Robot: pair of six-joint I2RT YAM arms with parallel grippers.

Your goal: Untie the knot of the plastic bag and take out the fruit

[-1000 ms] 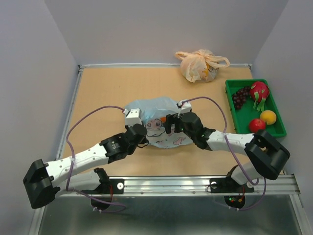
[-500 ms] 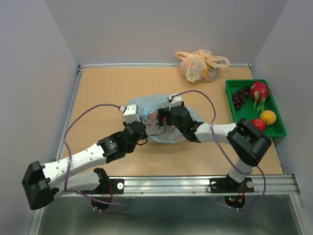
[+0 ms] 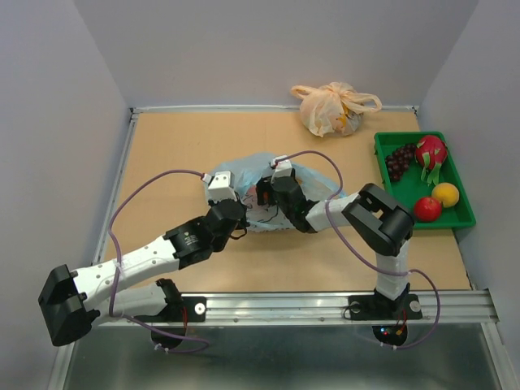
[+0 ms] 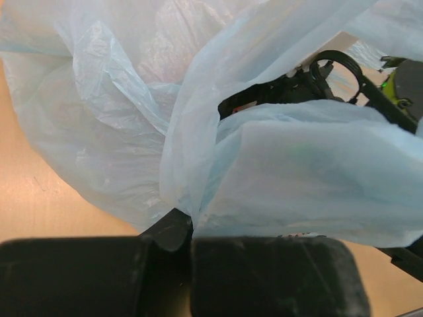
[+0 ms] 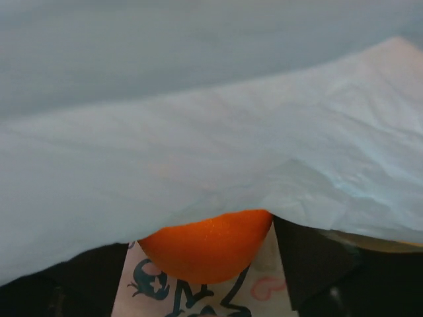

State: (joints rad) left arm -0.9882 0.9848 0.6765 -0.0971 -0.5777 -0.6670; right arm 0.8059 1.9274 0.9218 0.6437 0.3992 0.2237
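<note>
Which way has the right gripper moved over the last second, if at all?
Yes. The right gripper has moved left, farther from the green tray, and deeper into the plastic bag.

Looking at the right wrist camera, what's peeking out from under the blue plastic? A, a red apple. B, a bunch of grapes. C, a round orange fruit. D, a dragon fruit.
C: the right wrist view shows a round orange fruit under the fold of the blue bag, while the grapes and dragon fruit lie in the green tray.
</note>
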